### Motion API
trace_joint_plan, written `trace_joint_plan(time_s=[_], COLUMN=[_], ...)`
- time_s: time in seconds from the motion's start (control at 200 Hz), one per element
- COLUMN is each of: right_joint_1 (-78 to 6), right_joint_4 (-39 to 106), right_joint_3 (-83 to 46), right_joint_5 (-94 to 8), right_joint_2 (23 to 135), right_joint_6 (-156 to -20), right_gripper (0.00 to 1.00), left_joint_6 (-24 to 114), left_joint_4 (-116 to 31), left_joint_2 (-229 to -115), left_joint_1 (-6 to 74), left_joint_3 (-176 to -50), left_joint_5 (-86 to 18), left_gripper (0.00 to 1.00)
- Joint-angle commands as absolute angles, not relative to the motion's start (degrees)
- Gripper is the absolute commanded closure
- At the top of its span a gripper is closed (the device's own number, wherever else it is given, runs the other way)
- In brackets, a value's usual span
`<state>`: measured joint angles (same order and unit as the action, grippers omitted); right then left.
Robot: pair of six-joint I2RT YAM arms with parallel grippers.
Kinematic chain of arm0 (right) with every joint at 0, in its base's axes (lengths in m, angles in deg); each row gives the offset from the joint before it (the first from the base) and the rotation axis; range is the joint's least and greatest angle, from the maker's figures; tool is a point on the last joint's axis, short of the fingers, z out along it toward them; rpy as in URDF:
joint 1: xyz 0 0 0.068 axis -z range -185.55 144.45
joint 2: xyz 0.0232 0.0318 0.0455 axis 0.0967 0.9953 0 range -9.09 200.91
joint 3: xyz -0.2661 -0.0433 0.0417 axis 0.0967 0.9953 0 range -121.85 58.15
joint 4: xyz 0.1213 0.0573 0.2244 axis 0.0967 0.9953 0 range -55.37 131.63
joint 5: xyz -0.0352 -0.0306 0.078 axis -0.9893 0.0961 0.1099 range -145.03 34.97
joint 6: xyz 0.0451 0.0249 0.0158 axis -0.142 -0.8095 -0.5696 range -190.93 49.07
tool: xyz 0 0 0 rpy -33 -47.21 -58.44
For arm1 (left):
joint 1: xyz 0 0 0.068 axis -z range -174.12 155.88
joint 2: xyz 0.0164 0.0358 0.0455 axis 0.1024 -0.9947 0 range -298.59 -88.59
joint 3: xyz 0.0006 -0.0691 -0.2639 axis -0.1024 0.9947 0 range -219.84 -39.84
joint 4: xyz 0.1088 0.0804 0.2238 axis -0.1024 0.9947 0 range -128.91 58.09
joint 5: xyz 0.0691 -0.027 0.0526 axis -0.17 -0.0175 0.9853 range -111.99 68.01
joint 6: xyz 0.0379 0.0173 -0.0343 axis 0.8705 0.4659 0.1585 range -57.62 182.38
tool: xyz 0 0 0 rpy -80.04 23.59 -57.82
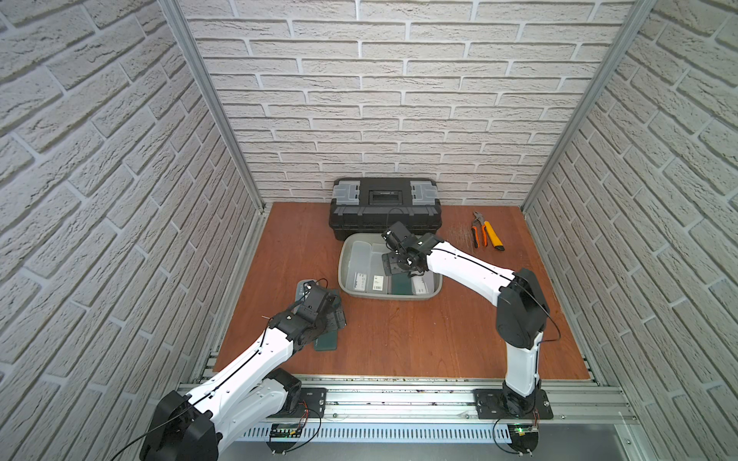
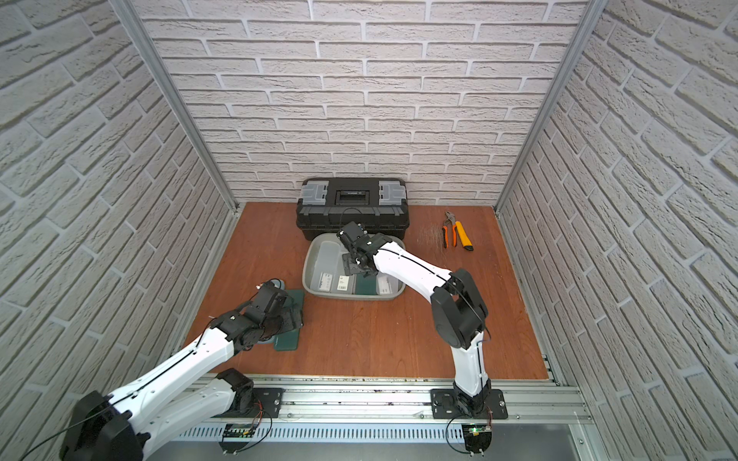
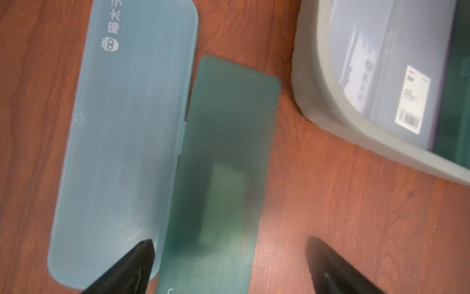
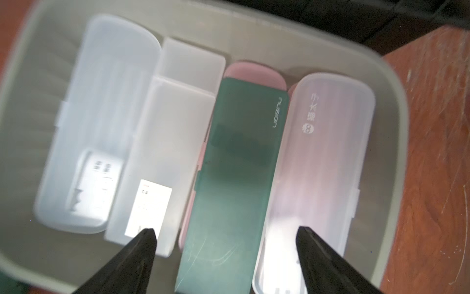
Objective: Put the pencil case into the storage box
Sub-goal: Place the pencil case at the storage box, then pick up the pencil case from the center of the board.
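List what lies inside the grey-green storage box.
In the storage box: a rounded clear case, a labelled clear case, a dark green case lying on a pink case, and a pale frosted case. The pink case is mostly covered.

Storage box (image 1: 389,296) just before the toolbox (image 1: 385,217); pliers (image 1: 476,233) right; two pencil cases (image 3: 122,142) front-left

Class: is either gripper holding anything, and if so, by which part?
Nothing is held. The left gripper is open above the dark green pencil case on the table; the right gripper is open over the storage box.
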<state>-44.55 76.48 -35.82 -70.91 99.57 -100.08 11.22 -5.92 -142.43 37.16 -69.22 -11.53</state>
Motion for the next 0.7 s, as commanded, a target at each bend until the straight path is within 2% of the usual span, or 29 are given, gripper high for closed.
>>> trace_joint_plan(time_s=[0.0, 0.335, 0.56, 0.695], right_joint_1=[-44.67, -45.29, -45.33, -45.37], right_joint_4=[72.83, 67.33, 69.88, 69.27], right_joint_3=[-30.60, -10.78, -8.73, -8.08], right_joint_5=[-68.05, -65.88, -67.93, -65.62], right_joint_2=[93.11, 77.84, 74.10, 71.83], right_joint_6=[-100.10, -101.16, -101.17, -100.70], right_gripper=[0.12, 0.16, 0.16, 0.15], left_joint_6=[8.75, 4.55, -0.28, -2.28], left_joint_4=[-6.36, -10.59, -12.20, -8.87], left_joint_2=[-143.87, -148.07, -154.58, -154.03], left_joint_1=[38.80, 45.81, 54.30, 57.63], left_joint_3=[-67.87, -67.08, -70.06, -72.93], left_joint_5=[-8.45, -6.64, -1.87, 3.55], left_gripper=[0.02, 0.01, 0.01, 0.01])
